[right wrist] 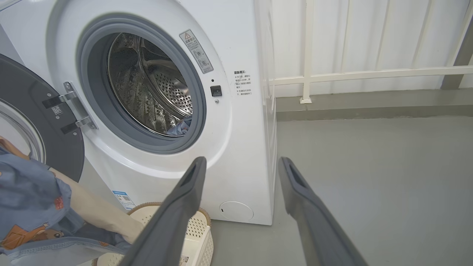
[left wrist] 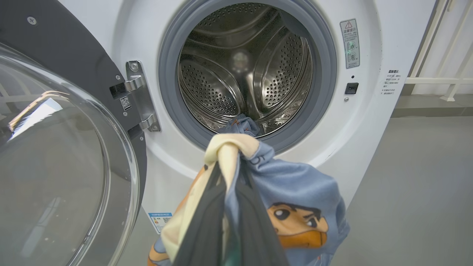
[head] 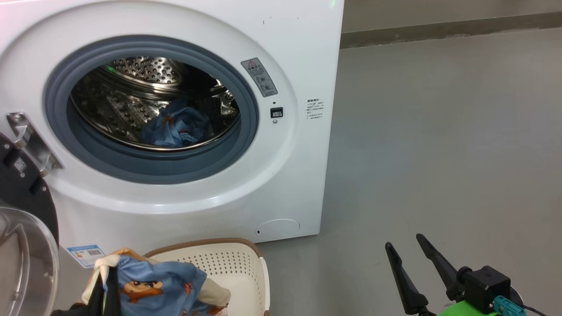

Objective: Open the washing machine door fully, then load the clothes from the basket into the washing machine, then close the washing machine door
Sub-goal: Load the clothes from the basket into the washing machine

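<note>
Head view: left pincer (head: 106,275) apparently clamps clothes (head: 169,285) above basket (head: 228,260).

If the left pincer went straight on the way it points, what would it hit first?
Likely the grey gasket's lower lip, or just over it the garment lying in the drum; depth is unclear. The held garment leads.

White washing machine (head: 303,166), grey-blue gasket (head: 251,115), steel drum (head: 149,70) dotted with holes. Black-rimmed washing machine door (head: 24,180). The clothes (head: 167,281) are light blue and cream with an orange-brown cartoon boy print; the basket (head: 228,260) cream, brown-rimmed.
</note>
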Tool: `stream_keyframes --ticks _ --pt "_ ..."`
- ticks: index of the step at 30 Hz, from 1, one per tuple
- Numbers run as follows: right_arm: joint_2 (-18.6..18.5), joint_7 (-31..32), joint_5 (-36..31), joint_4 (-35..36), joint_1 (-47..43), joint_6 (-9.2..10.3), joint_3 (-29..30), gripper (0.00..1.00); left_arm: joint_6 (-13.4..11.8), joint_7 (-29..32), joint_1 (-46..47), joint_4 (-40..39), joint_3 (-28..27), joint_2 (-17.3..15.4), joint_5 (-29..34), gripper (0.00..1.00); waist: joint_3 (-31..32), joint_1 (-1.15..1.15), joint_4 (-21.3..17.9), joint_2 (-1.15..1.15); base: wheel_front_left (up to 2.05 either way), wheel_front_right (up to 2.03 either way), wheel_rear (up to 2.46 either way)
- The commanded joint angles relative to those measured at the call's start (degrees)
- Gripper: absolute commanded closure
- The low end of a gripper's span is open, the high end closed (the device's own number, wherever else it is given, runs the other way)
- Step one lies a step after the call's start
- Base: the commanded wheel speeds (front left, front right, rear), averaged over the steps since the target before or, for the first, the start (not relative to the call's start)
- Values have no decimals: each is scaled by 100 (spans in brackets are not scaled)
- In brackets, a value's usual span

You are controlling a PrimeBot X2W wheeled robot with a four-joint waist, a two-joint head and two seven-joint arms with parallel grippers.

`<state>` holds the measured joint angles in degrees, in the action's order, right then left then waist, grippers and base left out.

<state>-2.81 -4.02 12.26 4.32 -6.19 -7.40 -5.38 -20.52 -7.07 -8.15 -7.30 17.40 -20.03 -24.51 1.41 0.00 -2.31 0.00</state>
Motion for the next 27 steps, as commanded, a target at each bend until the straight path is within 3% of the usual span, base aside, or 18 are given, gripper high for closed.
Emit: stream_keyframes --ticks 1,16,27 --pt "-7 21 -42 173 124 -9 -143 0 -73 -25 193 -144 -205 -122 -27 100 -2 0 -9 0 0 0 0" --pt "-7 -16 -162 157 248 -9 -199 0 5 13 390 92 -242 -141 -181 100 -238 0 -77 0 0 0 0" --pt "-7 -102 -280 294 766 -9 -325 0 436 -161 1484 857 -236 -103 -308 100 -1209 0 -169 0 0 0 0"
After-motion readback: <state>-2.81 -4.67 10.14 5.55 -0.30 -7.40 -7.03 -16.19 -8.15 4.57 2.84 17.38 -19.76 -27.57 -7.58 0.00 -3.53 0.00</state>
